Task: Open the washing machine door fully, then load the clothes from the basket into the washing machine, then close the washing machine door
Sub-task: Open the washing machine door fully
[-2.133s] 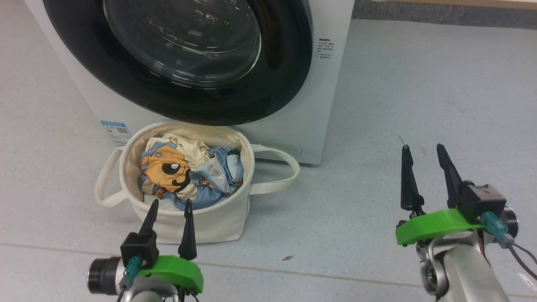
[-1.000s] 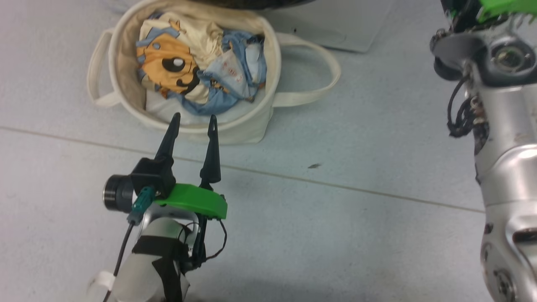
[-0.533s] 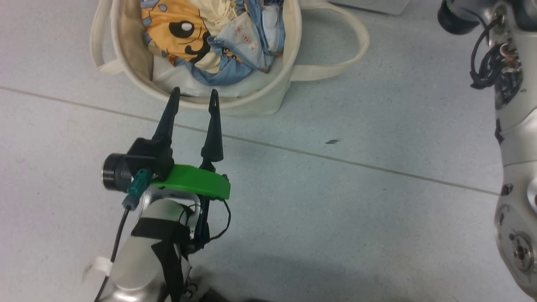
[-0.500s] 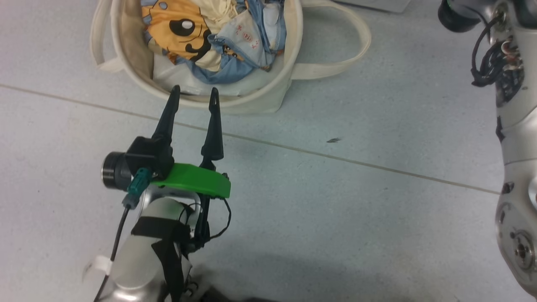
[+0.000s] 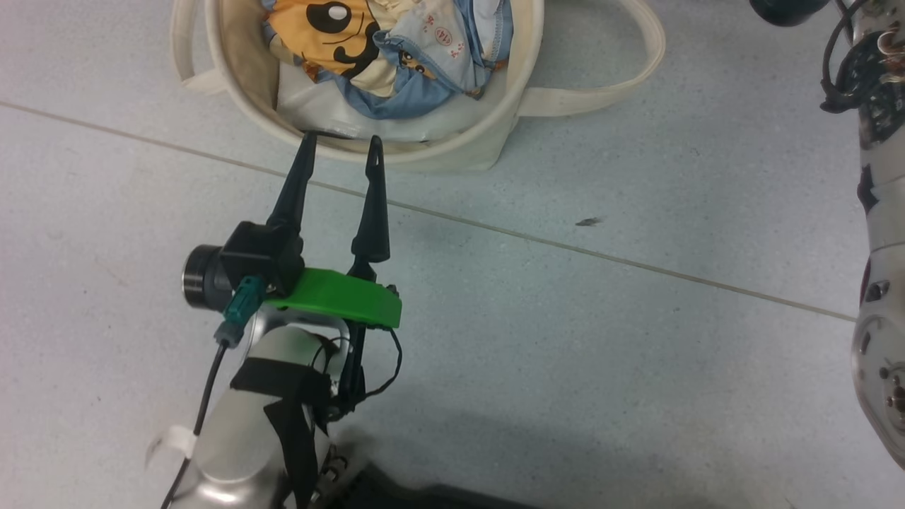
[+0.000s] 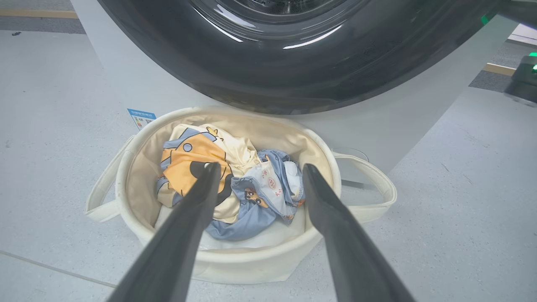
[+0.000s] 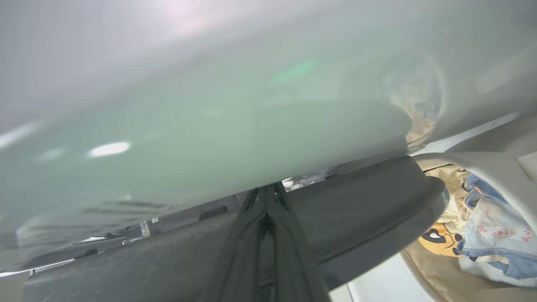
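The basket (image 5: 452, 152), a cream canvas tub, stands at the top of the head view with the clothes (image 5: 424, 56) piled inside. My left gripper (image 5: 339, 141) is open, its tips just over the basket's near rim. In the left wrist view, the left gripper (image 6: 259, 167) frames the clothes (image 6: 272, 184) in the basket (image 6: 235, 260), under the washing machine door (image 6: 293, 71) on the washing machine (image 6: 138, 84). My right gripper (image 7: 266, 188) is shut, tips pressed into the seam between the dark door rim (image 7: 369, 209) and the pale machine front (image 7: 209, 126).
A plain white liner (image 5: 325, 113) lies under the clothes. The basket's loop handle (image 5: 636, 78) sticks out to the right. My right forearm (image 5: 880, 226) runs up the right edge of the head view. A floor seam (image 5: 565, 244) crosses the grey floor. A blue sticker (image 6: 142, 117) marks the machine.
The head camera has tilted down, so the basket has slid to the top edge and the machine has left that view. The right gripper, open earlier, has moved out of it.
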{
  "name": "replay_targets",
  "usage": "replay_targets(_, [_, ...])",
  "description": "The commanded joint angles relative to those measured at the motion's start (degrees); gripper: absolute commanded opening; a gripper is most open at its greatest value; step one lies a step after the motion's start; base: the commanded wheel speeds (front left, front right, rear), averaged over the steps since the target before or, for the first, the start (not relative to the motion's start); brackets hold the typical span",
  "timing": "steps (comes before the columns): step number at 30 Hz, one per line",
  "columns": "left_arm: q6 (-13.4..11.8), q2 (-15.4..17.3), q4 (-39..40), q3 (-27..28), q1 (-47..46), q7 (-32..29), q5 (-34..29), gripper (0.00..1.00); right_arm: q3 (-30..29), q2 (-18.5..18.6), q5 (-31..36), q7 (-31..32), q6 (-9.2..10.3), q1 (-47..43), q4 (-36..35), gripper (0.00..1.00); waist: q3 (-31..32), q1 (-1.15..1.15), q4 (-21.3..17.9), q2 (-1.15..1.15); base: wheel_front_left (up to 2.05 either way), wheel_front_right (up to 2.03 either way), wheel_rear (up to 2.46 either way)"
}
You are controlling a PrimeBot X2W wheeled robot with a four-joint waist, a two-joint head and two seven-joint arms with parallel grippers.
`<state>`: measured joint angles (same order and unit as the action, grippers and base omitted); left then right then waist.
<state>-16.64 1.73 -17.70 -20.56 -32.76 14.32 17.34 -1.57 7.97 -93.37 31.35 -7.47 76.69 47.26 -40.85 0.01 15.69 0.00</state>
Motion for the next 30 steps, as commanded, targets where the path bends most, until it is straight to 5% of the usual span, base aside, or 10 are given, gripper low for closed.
replay_targets(1, [-0.39,1.15,1.84,1.26,0.26,0.68,0.54,1.0,0.8,-1.99,-0.83,2.07,-0.02,1.69,-1.05,0.0,0.28,-0.01,0.08,0.0,0.0,0.0,0.0])
replay_targets(30, [0.33,1.15,-1.5,4.23,8.86,0.68,-0.35,1.0,9.67,-5.05,-6.64,11.54,-0.02,-22.64,-0.46,0.0,17.73,-0.01,1.18,0.0,0.0,0.0,0.0])
